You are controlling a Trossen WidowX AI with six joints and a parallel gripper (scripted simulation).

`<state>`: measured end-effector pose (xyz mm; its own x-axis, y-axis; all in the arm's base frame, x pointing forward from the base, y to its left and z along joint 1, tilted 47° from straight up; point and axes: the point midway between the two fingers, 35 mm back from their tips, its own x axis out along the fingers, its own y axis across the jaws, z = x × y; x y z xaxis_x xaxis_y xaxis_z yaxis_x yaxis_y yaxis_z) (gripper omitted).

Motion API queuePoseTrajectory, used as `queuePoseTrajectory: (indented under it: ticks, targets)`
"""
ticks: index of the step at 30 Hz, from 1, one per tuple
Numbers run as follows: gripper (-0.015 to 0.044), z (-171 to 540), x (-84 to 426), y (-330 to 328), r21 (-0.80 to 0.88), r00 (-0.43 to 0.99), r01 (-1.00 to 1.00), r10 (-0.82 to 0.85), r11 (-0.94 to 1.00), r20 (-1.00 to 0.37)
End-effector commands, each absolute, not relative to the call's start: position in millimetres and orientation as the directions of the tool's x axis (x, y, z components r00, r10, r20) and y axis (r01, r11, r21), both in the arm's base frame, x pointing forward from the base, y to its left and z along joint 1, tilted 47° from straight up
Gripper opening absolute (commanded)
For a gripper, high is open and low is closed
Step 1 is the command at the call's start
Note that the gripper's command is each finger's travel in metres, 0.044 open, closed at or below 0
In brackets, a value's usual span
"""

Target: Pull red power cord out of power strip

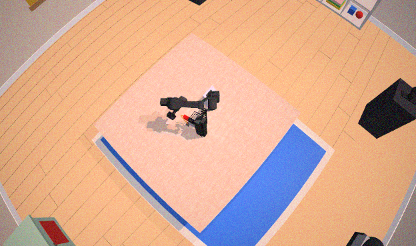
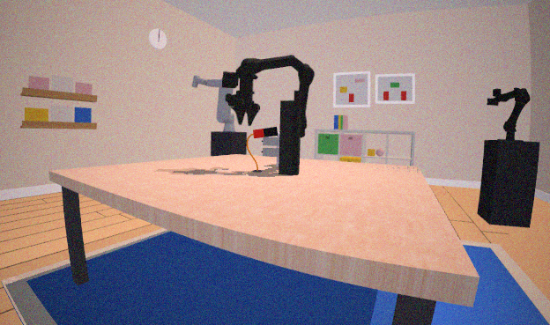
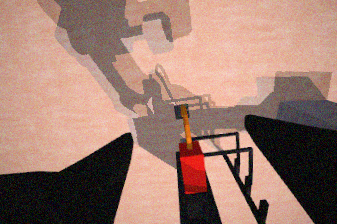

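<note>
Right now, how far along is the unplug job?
Done: gripper open above the plug, touching nothing. In hand: nothing. Unclear: plug sits level beside the strip, so I cannot tell whether it is out. Left: if out, nothing; otherwise pull again.

Light wood table [image 2: 308, 219] w/ dark legs, on a blue rug [image 2: 176, 285]. On the table top: a tall black block [image 2: 289, 137], the orange cord's [image 2: 252, 155] bottom end just beside it, & gray shadows.
</note>
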<state>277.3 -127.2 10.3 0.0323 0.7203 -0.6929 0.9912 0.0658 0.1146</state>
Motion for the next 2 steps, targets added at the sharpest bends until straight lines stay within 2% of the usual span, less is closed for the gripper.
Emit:
queuePoseTrajectory:
  ticks: [1,2]
  targets:
    - [0.044,9.9,276.8,-127.2,0.115,0.028,0.991,0.72,0.072,-0.693]
    - [0.044,9.9,276.8,-127.2,0.115,0.028,0.991,0.72,0.072,-0.693]
